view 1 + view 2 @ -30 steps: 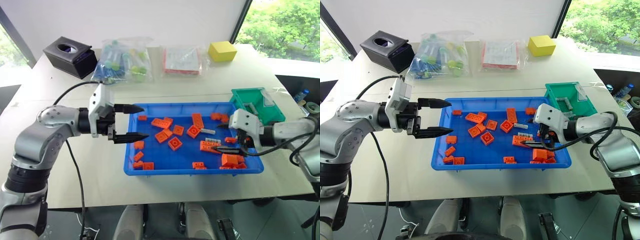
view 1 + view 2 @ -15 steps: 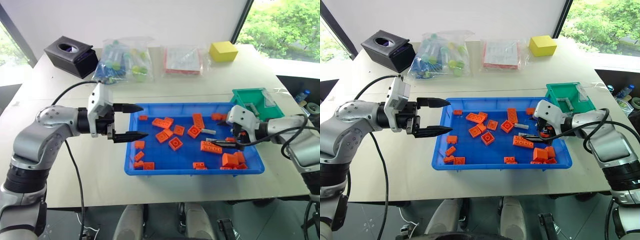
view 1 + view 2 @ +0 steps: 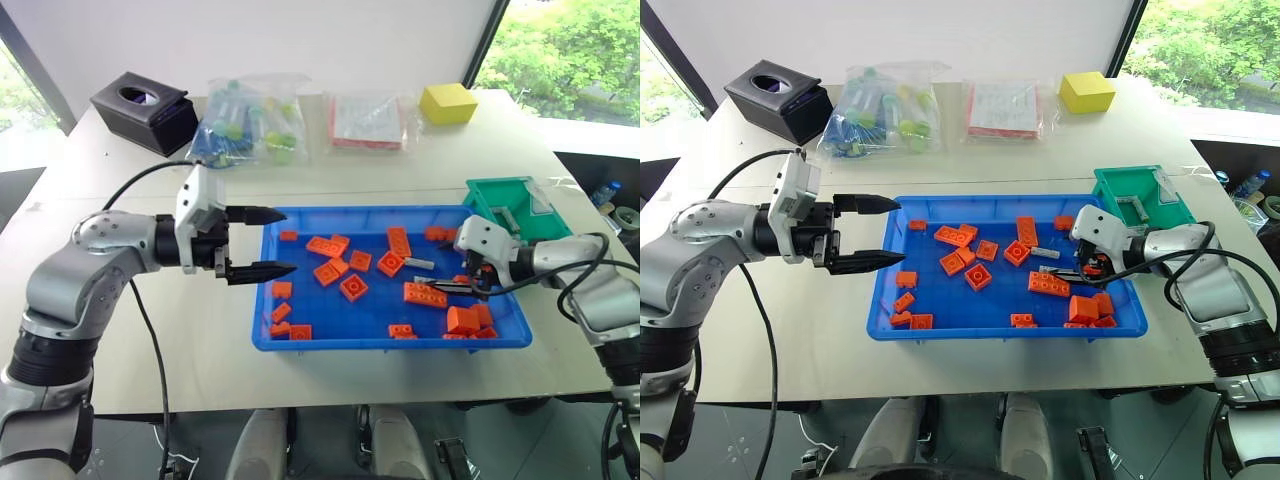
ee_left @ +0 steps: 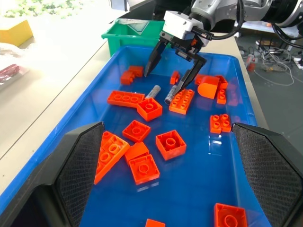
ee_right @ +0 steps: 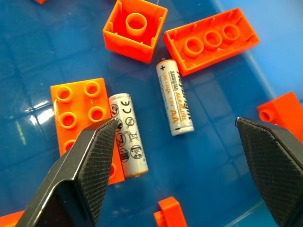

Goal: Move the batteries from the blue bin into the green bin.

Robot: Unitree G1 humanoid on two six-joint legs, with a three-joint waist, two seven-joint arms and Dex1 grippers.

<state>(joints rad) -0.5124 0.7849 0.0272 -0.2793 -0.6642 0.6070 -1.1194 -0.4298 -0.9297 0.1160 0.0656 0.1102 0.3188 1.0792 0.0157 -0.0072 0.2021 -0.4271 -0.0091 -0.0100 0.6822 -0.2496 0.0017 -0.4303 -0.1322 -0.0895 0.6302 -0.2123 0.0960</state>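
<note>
The blue bin [image 3: 262, 330] sits on the white desk [image 3: 150, 350] in front of the robot, scattered with orange bricks [image 3: 352, 287]. Two batteries lie on its floor near its right end, among the bricks. One battery [image 5: 175, 104] lies beside a long four-stud brick [image 5: 211, 46] and a square brick [image 5: 135, 27]. The other battery [image 5: 128, 134] lies right against a four-stud brick [image 5: 81, 109]; one finger [image 5: 80, 179] partly overlaps both in the right wrist view.

The right gripper [image 4: 171, 80] reaches down into the right end of the blue bin with its jaws wide open and holding nothing. The two batteries lie on the bin floor between and just beyond its two black fingers, as the right wrist view shows. From the left wrist view the same jaws straddle the two grey cylinders, one fingertip close to a battery next to a brick.

The left gripper [image 3: 262, 243] hovers level at the left edge of the blue bin, above the rim, jaws open and empty, pointing across the bin towards the right.

The green bin [image 3: 515, 208] stands just beyond the blue bin's far right corner, close to the right arm. A grey item [image 3: 1130, 205] lies inside it; whether it is a battery I cannot tell.

Along the far side of the desk are a black box [image 3: 142, 110], a clear bag of coloured items [image 3: 243, 125], a flat packet [image 3: 365, 120] and a yellow block [image 3: 446, 102].
</note>
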